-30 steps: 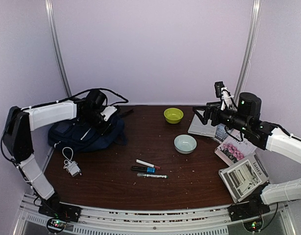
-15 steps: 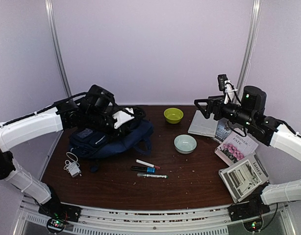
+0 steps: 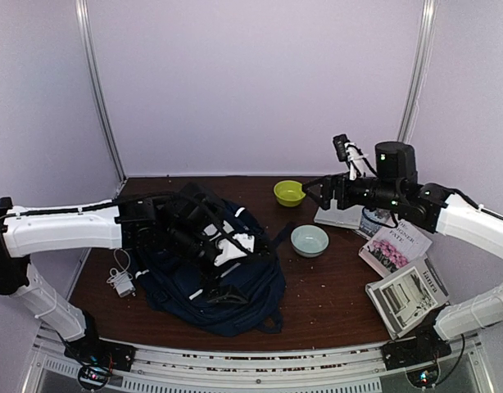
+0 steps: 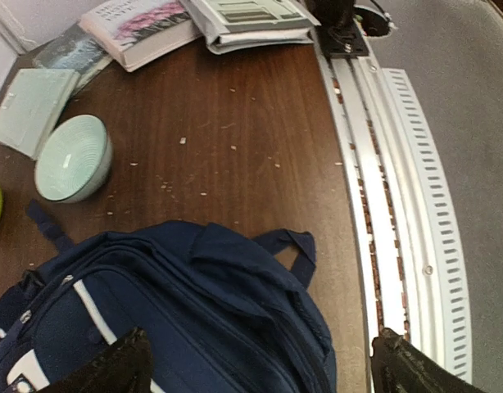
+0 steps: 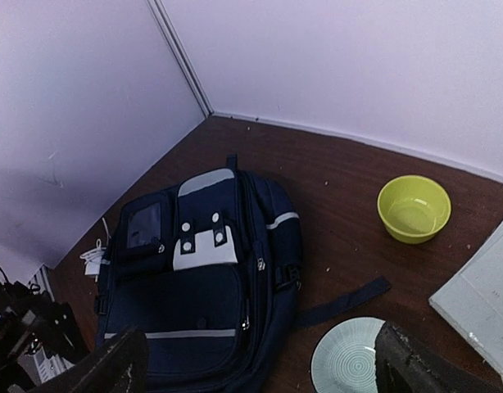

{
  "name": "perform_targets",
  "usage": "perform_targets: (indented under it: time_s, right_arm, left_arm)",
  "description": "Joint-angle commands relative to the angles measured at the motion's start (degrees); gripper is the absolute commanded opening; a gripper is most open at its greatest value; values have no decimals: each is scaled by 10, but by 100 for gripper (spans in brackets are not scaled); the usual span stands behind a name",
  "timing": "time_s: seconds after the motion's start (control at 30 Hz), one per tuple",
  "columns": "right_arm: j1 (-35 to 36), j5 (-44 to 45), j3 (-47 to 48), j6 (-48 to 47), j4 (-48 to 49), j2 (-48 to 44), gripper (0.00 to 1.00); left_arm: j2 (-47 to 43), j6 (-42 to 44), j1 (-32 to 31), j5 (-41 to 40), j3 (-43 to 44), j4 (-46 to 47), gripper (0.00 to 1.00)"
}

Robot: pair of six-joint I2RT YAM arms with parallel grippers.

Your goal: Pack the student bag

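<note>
The student bag point(image 3: 235, 303) is a large navy backpack with white stripes and a white patch. It lies flat at the table's front middle, its top toward the back wall. My left gripper point(image 3: 215, 246) hovers over the bag point(image 4: 169, 311) and stands wide open point(image 4: 260, 372), with only fabric below and nothing held. At the back right, my right gripper point(image 3: 317, 192) hangs open in the air. Its wrist view looks down across the bag point(image 5: 194, 303), and its jaws point(image 5: 264, 364) are empty.
A yellow-green bowl point(image 3: 290, 193) and a pale blue bowl point(image 3: 309, 241) sit right of the bag. A grey notebook point(image 3: 337, 214) and three books point(image 3: 395, 246) point(image 3: 409, 296) lie at the right edge. A white charger with its cable point(image 3: 119, 278) lies at the left.
The left arm dragged the bag from the back left to the front middle, over the spot where the markers lay, then opened and let go. The right gripper swung slightly left.
</note>
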Motion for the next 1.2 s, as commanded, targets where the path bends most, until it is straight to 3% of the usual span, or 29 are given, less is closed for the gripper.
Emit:
perform_targets:
  time_s: [0.0, 0.13, 0.2, 0.5, 0.57, 0.67, 0.8, 0.87, 1.0, 1.13, 1.17]
  right_arm:
    - [32, 6, 15, 37, -58, 52, 96]
    - [68, 25, 32, 53, -83, 113, 87]
    - [80, 20, 36, 64, -84, 145, 83]
    - [96, 43, 84, 49, -138, 293, 84]
    - [96, 5, 95, 33, -122, 321, 85]
    - [96, -62, 130, 30, -108, 379, 84]
    - [96, -84, 174, 32, -119, 423, 80]
    - [96, -96, 185, 27, -122, 435, 73]
    - [96, -148, 190, 20, -111, 442, 41]
    - [94, -195, 194, 13, -104, 424, 0]
    - [94, -200, 194, 13, -99, 413, 0]
  left_arm:
    - [-39, -101, 29, -88, 29, 72, 98]
    - [-36, -303, 183, -114, 67, 47, 98]
    - [-40, -373, 249, -180, 45, 45, 98]
    - [-1, -395, 389, -266, -26, 45, 98]
    - [14, -419, 414, -280, -48, 55, 98]
    - [17, -452, 430, -271, -94, 105, 98]
    - [16, -455, 430, -242, -115, 138, 98]
    - [13, -446, 430, -242, -117, 138, 98]
    - [-1, -440, 429, -242, -128, 149, 98]
    - [-13, -436, 429, -236, -124, 149, 98]
    - [-17, -432, 429, -233, -124, 149, 98]
